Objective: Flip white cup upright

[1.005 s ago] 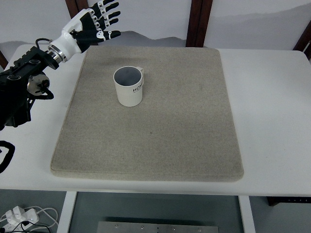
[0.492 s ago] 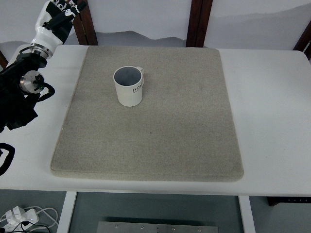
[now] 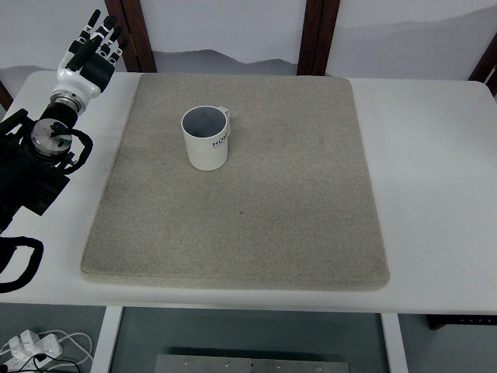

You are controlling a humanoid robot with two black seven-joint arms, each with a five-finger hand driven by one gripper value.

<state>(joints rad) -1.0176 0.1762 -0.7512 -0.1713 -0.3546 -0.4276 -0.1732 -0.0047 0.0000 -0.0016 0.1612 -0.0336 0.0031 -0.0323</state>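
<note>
The white cup (image 3: 206, 138) stands upright on the beige mat (image 3: 248, 225), toward 11 o'clock. The left hand (image 3: 92, 53), fingers extended and empty, hovers farther out at 10 o'clock.

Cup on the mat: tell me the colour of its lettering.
Black lettering on the white ceramic cup, which stands upright on the beige mat; seen in the top view.

white cup (image 3: 206, 140), black print "HOM", partly visible

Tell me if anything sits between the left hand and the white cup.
Nothing visible does. The left hand is at the table's far left corner, fingers spread, and only bare mat lies between it and the white cup, which stands upright.
</note>
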